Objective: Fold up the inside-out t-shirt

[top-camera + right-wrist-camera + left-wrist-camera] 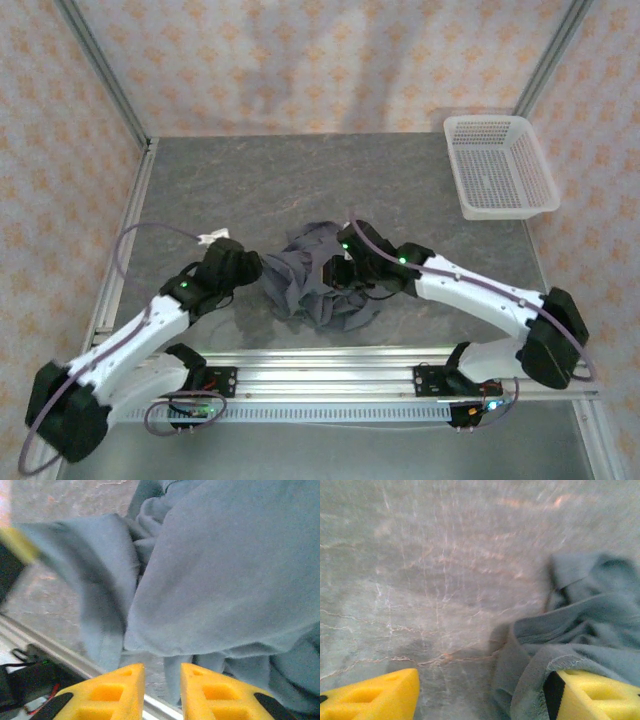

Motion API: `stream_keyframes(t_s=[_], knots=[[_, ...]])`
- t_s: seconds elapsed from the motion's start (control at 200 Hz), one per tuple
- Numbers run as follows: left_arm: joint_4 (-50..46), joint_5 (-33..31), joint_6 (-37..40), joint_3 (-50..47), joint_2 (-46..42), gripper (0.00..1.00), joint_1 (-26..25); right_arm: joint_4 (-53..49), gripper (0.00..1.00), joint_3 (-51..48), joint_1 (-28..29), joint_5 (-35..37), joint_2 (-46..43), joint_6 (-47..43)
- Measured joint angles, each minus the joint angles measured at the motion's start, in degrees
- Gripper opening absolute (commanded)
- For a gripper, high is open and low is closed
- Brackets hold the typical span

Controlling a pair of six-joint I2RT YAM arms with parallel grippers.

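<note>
The dark slate-grey t-shirt [318, 283] lies crumpled in a heap at the middle of the table's near half. My left gripper [252, 268] sits at the heap's left edge. In the left wrist view that left gripper [482, 700] is wide open, and a hemmed fold of the t-shirt [580, 630] drapes over its right finger [597, 692]. My right gripper [336, 272] is over the heap's right half. In the right wrist view the right gripper [159, 672] has its jaws a narrow gap apart with nothing between them, just below a broad fold of the t-shirt [225, 575].
A white mesh basket [498, 166] stands at the far right of the grey marbled table [250, 185]. A metal rail [330, 362] with cables runs along the near edge, close under the heap. Patterned walls close in the left, back and right.
</note>
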Motion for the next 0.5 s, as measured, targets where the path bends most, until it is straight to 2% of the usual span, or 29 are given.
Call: stream_keyframes(t_s=[0.04, 0.095, 0.205, 0.23, 0.315, 0.395, 0.435, 0.5], knots=[[-1.7, 0.7, -1.5, 0.8, -3.5, 0.57, 0.0, -1.6, 0.36, 3.0, 0.0, 1.0, 3.2, -1.9], [-3.1, 3.1, -3.6, 2.2, -6.2, 0.55, 0.0, -2.9, 0.41, 6.9, 0.1, 2.5, 8.1, -3.8], [-7.8, 7.6, -5.8, 9.2, -3.4, 0.59, -2.9, -2.6, 0.45, 9.5, 0.1, 3.7, 14.3, -6.5], [-9.0, 8.0, -5.9, 11.3, -1.4, 0.61, -4.5, -2.6, 0.43, 9.5, 0.1, 3.6, 15.0, -6.6], [-10.6, 8.8, -6.2, 16.9, 5.4, 0.66, -9.9, -2.2, 0.24, 9.5, 0.1, 3.0, 17.6, -7.9], [-10.4, 11.3, -6.6, 16.9, 10.8, 0.7, -11.7, -1.6, 0.05, 9.4, 0.1, 2.1, 19.5, -8.7], [-10.4, 12.4, -6.8, 16.4, 13.2, 0.7, -11.8, -0.7, 0.0, 9.0, 0.1, 1.5, 19.7, -8.8], [-10.3, 13.9, -7.3, 15.8, 17.7, 0.68, -11.7, 1.3, 0.0, 7.9, 0.1, 1.0, 19.5, -7.7]])
